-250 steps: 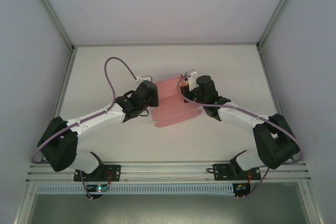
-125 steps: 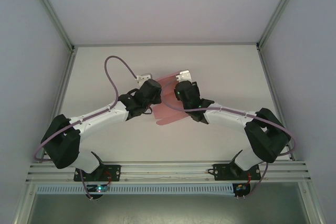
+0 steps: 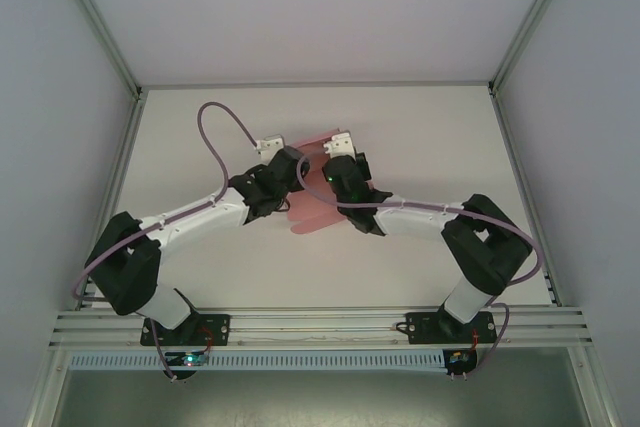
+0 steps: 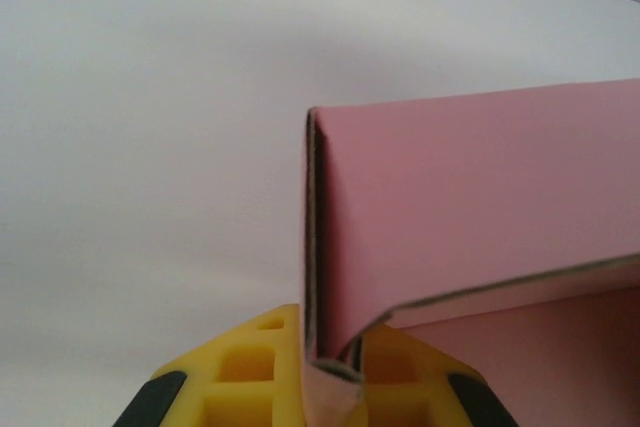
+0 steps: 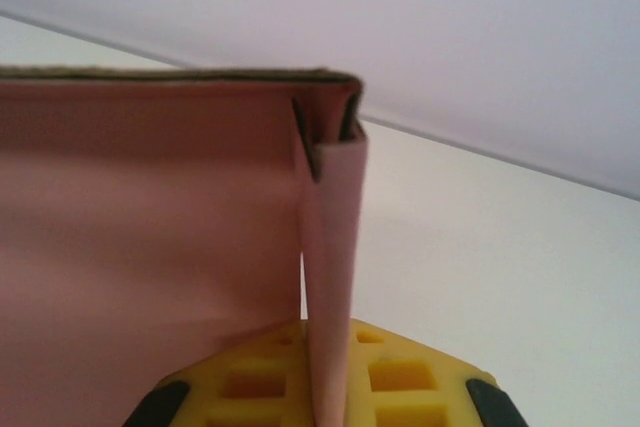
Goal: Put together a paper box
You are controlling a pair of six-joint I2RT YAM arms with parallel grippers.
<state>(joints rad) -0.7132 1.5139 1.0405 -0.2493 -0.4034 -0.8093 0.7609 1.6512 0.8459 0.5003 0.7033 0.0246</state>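
the left fingers [image 4: 285,387] are clamping one folded edge of the box [image 3: 310,211], and the right fingers [image 5: 368,379] are pinching its opposite edge. the box is sitting between them over the bench [image 3: 430,137], mid-way.

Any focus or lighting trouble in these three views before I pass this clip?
Top external: even, diffuse light, only soft shadows on the table, no glare, the paper box clear. Left wrist: the card's edges are crisp, the background behind it soft and featureless. Right wrist: the near flap looks slightly blurred, and the folded top corner sits in shadow.
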